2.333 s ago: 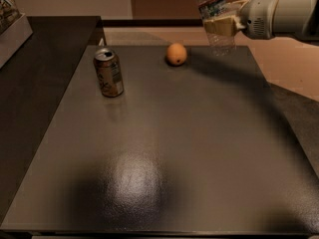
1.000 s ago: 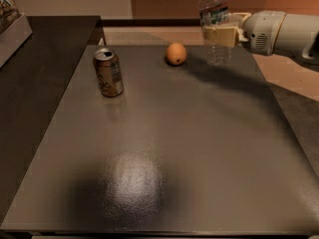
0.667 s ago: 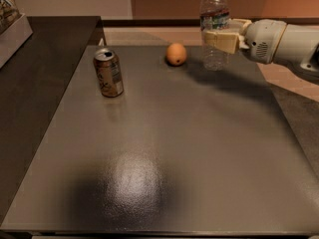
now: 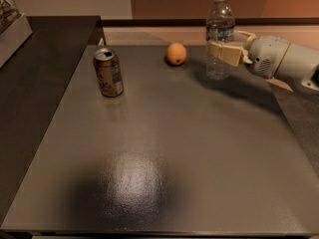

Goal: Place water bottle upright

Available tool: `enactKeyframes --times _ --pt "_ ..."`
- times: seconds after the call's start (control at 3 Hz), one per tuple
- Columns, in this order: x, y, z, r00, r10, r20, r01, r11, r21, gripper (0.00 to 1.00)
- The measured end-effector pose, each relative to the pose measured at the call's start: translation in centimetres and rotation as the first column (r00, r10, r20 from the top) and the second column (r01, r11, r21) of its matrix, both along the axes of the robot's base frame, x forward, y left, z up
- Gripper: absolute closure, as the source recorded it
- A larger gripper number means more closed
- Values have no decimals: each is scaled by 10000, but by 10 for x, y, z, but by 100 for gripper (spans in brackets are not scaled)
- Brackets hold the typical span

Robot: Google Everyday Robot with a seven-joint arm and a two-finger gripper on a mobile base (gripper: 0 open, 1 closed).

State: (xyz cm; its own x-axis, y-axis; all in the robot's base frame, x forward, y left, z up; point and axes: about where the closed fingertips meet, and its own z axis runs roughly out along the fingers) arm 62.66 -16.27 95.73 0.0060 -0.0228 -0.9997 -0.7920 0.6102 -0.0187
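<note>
The water bottle (image 4: 220, 21) is a clear ribbed plastic bottle with a white cap and a bluish label band. It stands upright at the far right of the grey table (image 4: 169, 153), its base on or just above the surface. My gripper (image 4: 221, 48) reaches in from the right and is shut on the bottle's middle, with one tan finger (image 4: 224, 52) across its front. The white arm (image 4: 279, 61) extends off the right edge.
A brown-and-silver soda can (image 4: 108, 72) stands upright at the far left of the table. An orange (image 4: 176, 54) lies just left of the bottle. A dark counter (image 4: 40, 73) runs along the left, with a box (image 4: 12, 26) on it.
The gripper has carried the bottle down and slightly nearer, from raised above the far edge to table level. The bottle has turned from a slight tilt to upright. The can and orange have not moved.
</note>
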Motion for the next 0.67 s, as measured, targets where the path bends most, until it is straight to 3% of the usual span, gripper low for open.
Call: enactKeyframes --times 0.67 --pt "-9 2 -16 9984 212 523 -247 9975 665 100"
